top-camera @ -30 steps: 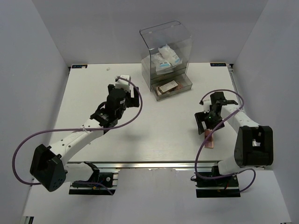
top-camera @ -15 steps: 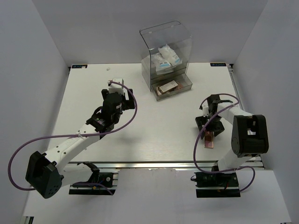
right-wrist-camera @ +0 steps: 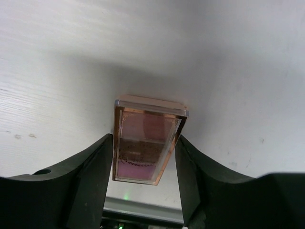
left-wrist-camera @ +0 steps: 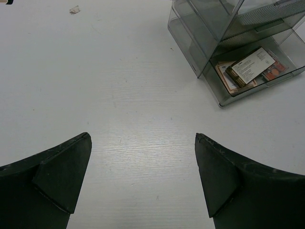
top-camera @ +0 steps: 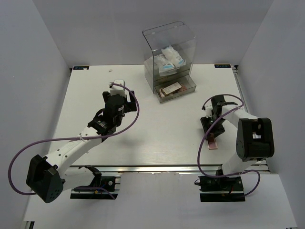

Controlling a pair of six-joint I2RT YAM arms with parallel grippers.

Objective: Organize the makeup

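A flat pink and brown rectangular palette [right-wrist-camera: 147, 143] with a copper rim lies at the near right of the table [top-camera: 95, 86]; it also shows in the top view [top-camera: 213, 142]. My right gripper [right-wrist-camera: 144, 140] has a finger on each long side of it and looks shut on it. More palettes [top-camera: 170, 89] lie in the open bottom drawer of the clear acrylic box [top-camera: 178, 33], and also show in the left wrist view [left-wrist-camera: 248, 68]. White packets with blue print [top-camera: 168, 59] sit on the box's upper level. My left gripper [left-wrist-camera: 143, 138] is open and empty above bare table at mid left.
The table's near metal edge [top-camera: 157, 168] runs just below the right gripper. A small scrap [left-wrist-camera: 75, 9] lies near the far left of the table. White walls close in the left, right and back.
My right gripper has come down around the palette and closed in on its sides. My left arm has drawn back a little to the left.
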